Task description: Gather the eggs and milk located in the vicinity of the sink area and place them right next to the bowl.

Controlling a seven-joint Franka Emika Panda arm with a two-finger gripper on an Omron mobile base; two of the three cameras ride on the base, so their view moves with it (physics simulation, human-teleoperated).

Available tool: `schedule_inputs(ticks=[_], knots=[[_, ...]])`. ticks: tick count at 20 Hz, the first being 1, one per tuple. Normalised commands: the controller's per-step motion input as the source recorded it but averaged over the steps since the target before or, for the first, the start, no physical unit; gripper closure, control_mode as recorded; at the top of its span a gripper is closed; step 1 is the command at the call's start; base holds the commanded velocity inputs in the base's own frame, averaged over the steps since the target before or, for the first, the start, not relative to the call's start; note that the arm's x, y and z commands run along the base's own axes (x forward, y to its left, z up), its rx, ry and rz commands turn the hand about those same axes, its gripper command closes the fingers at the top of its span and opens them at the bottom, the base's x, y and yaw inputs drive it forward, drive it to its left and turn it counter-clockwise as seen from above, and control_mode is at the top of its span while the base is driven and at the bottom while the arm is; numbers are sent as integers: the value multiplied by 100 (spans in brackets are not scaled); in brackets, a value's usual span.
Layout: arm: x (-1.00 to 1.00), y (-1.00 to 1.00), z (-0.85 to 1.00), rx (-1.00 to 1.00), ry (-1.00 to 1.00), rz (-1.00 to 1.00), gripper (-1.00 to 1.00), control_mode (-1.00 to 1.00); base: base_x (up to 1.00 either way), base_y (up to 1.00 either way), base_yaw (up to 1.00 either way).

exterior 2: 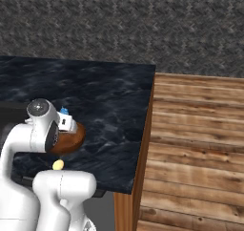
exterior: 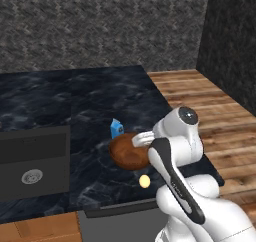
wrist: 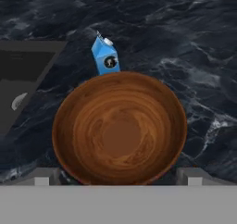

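Note:
The brown wooden bowl [wrist: 119, 130] sits on the dark marble counter, near its front right corner. My gripper [wrist: 118, 177] hangs just above the bowl's near rim, open, with nothing between its fingertips [wrist: 46, 177]. The blue milk carton [wrist: 105, 56] stands upright right behind the bowl, touching or almost touching its far rim. A small cream-yellow egg [exterior: 144, 181] lies on the counter just in front of the bowl [exterior: 127, 153], close to the counter's front edge. In the right base view the egg [exterior 2: 58, 164] sits below the bowl [exterior 2: 71, 139]. The sink [exterior: 32, 161] lies to the left.
The counter's right edge [exterior 2: 151, 106] drops to a wooden floor [exterior 2: 200, 144]. A dark stone wall [exterior: 100, 26] runs behind the counter. My own arm [exterior: 172, 151] stands over the counter's front right corner, beside the bowl.

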Motion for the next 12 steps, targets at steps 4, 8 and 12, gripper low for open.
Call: schedule_inputs(ticks=[4,8,12], knots=[[-52,-8,0,6,8,-19,-100,-100,0,0,0],[-41,-9,0,1,15,-17,-100,-100,0,0,0],[-27,-6,-3,0,12,-7,-100,-100,0,0,0]])
